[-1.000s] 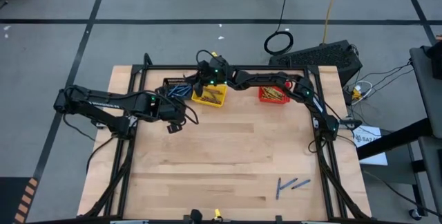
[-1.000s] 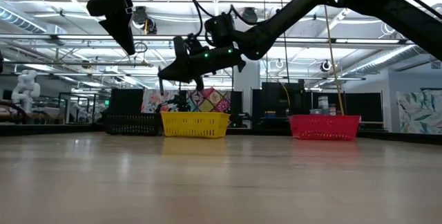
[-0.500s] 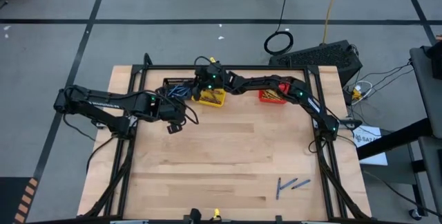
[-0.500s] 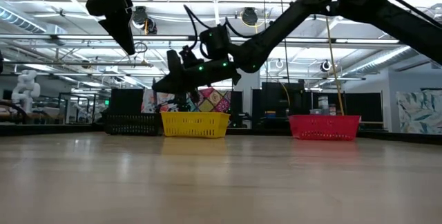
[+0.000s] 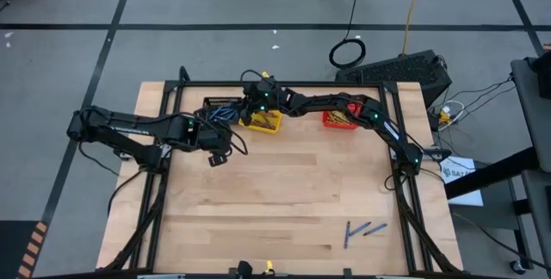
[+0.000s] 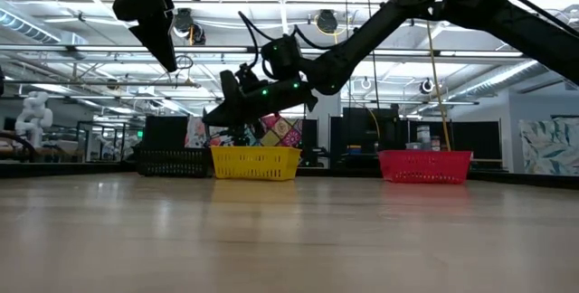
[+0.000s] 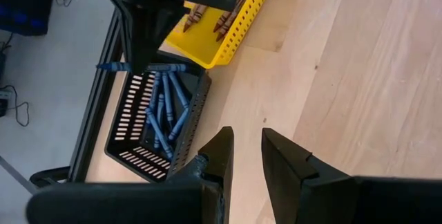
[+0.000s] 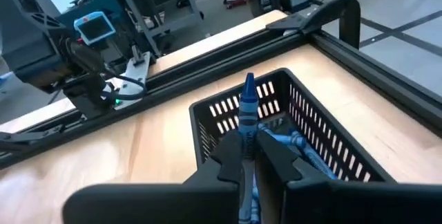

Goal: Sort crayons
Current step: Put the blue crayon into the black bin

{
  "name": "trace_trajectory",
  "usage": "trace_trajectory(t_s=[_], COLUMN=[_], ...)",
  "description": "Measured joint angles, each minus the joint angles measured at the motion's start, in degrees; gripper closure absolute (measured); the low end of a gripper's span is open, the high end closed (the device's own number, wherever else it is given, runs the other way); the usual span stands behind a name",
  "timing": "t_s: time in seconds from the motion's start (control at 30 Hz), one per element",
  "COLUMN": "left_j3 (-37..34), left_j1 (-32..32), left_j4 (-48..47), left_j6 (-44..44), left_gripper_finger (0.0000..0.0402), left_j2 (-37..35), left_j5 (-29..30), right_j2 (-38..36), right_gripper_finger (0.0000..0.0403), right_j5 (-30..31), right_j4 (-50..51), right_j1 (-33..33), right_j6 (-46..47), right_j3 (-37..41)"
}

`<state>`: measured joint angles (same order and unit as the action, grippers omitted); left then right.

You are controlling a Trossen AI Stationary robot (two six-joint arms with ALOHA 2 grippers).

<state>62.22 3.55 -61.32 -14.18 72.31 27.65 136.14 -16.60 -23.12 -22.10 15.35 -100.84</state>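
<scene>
Blue crayons [image 7: 166, 110] in black basket [image 7: 186, 131]

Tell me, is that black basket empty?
No. The black basket holds several blue crayons, seen in the left wrist view.

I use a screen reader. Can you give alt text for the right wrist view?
The right hand grips a blue crayon above a black mesh basket holding more blue crayons. The basket sits on the wooden table.
</scene>
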Motion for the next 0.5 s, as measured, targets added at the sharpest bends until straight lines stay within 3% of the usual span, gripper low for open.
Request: trace_trajectory(t_s=[0.5], left_j3=[0.0], left_j1=[0.02], left_j4=[0.02], left_j6=[0.04], left_gripper_finger=[0.0331], left_j2=[0.0], left_j5=[-0.01], right_j2=[0.85], right_gripper_finger=[0.0381], right_j5=[0.0], right_j4=[0.21], right_j1=[0.04], right_j6=[-0.04], right_j3=[0.0])
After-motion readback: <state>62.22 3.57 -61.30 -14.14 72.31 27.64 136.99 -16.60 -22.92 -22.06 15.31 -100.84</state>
